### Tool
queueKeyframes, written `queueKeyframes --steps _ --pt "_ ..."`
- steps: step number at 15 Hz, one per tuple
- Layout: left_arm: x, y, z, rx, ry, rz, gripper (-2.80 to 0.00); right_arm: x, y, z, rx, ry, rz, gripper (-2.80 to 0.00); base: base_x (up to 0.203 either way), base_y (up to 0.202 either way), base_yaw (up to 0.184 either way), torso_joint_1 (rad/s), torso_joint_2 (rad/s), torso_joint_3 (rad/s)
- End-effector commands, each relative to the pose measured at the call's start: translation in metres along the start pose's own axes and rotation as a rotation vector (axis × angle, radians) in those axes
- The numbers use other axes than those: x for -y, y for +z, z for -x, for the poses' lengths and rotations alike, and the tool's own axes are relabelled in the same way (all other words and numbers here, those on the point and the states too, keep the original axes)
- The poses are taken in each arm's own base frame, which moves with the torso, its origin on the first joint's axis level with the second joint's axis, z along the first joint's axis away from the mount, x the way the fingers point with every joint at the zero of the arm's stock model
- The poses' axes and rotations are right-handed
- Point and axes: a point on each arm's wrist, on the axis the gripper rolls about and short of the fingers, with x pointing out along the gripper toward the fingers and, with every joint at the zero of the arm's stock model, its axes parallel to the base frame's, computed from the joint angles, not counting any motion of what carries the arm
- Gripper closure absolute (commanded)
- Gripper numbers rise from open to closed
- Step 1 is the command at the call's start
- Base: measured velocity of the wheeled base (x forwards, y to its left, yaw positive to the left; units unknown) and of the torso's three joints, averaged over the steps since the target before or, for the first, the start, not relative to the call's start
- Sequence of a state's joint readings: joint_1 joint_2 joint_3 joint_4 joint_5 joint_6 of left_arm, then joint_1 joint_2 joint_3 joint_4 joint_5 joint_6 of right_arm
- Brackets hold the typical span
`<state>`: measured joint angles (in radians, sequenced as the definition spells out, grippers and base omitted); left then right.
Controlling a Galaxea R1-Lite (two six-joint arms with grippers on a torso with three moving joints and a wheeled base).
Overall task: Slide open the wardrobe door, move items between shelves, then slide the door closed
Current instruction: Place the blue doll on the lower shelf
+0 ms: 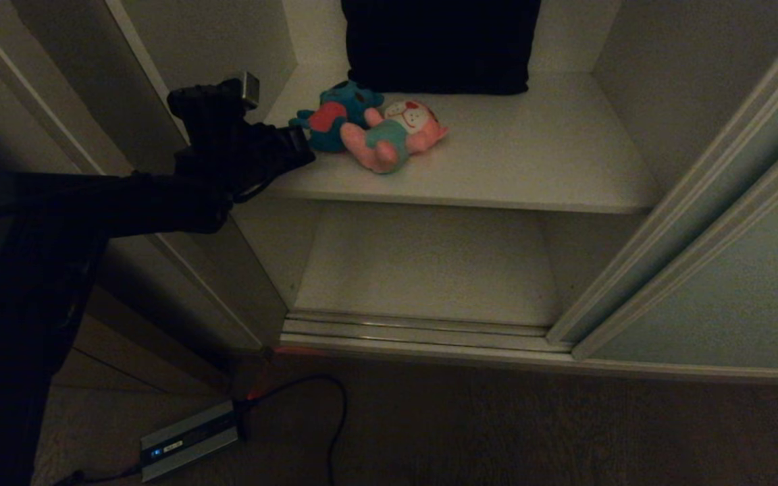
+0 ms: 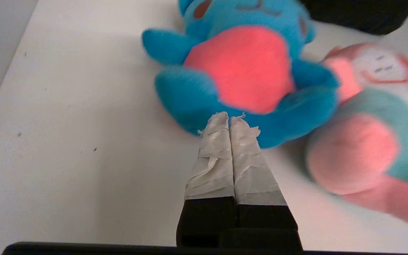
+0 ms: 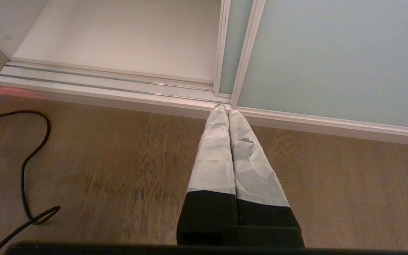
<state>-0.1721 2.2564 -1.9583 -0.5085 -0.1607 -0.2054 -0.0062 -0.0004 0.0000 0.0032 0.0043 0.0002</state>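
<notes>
left gripper (image 2: pixel 229 122): black, tape-wrapped fingers pressed flat together. Tips sit at the lower edge of the teal-blue plush toy with the red belly (image 2: pixel 239 71); cannot tell if any fabric is pinched. In head view it reaches in from the left at upper-shelf height (image 1: pixel 298 145).
right gripper (image 3: pixel 225 110): same taped fingers, closed tight with nothing between them. Hangs over the brown wood-grain floor (image 3: pixel 119 170), pointing at the wardrobe's pale metal bottom track (image 3: pixel 101 76).
teal-blue toy: on the upper white flat shelf board (image 1: pixel 531 162), left part, near the front edge.
pink plush toy with teal outfit and white face (image 1: pixel 396 135): lying on the same shelf, touching the teal-blue one on its right.
black cushion (image 1: pixel 439 44): upright at the back of the upper shelf, behind both toys.
lower white shelf board (image 1: pixel 429 263): bare surface in view.
sliding wardrobe door, matte grey-green panel in thin pale frame (image 1: pixel 733 283): pushed to the right, compartment open.
floor extras: grey box-shaped power unit (image 1: pixel 190 440) with a black cable (image 1: pixel 335 418), left of the opening.
</notes>
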Motion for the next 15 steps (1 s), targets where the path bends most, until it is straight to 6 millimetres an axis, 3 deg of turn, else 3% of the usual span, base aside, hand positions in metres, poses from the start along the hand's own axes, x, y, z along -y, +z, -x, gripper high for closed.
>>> queueKeyframes --steps 1,5,8,9,10,13,15 --pt "0.010 0.026 0.009 0.047 -0.019 0.002 0.00 0.000 -0.001 0.000 -0.003 0.000 0.000 0.00 0.000 0.000 0.000 0.000 0.00 0.000" --pt "0.027 0.057 0.023 0.099 -0.026 -0.006 0.00 0.000 -0.001 0.000 -0.003 0.000 0.000 0.00 0.000 0.000 0.000 0.000 0.00 0.000" --pt "0.032 0.063 0.030 0.047 0.021 0.000 0.00 0.000 -0.001 0.000 -0.003 0.000 0.000 0.00 0.000 0.000 0.000 0.000 0.00 0.000" --pt "0.036 0.061 0.030 0.031 0.020 -0.010 -2.40 0.000 -0.001 0.000 -0.003 0.000 0.000 0.00 0.000 0.000 0.000 0.000 0.00 0.000" --pt "0.036 0.058 0.029 0.019 0.021 -0.028 -2.80 0.000 -0.001 0.000 -0.003 0.000 0.000 0.00 0.000 0.000 0.000 0.000 0.00 0.000" --pt "0.041 0.043 0.029 -0.115 0.018 -0.047 -2.80 0.000 -0.001 0.000 -0.003 0.000 0.000 0.00 0.000 0.000 0.000 0.000 0.00 0.000" --pt "0.042 0.043 0.029 -0.108 0.016 -0.052 -2.80 0.000 -0.001 0.000 -0.003 0.001 0.000 0.00 0.000 0.000 0.000 0.000 0.00 0.000"
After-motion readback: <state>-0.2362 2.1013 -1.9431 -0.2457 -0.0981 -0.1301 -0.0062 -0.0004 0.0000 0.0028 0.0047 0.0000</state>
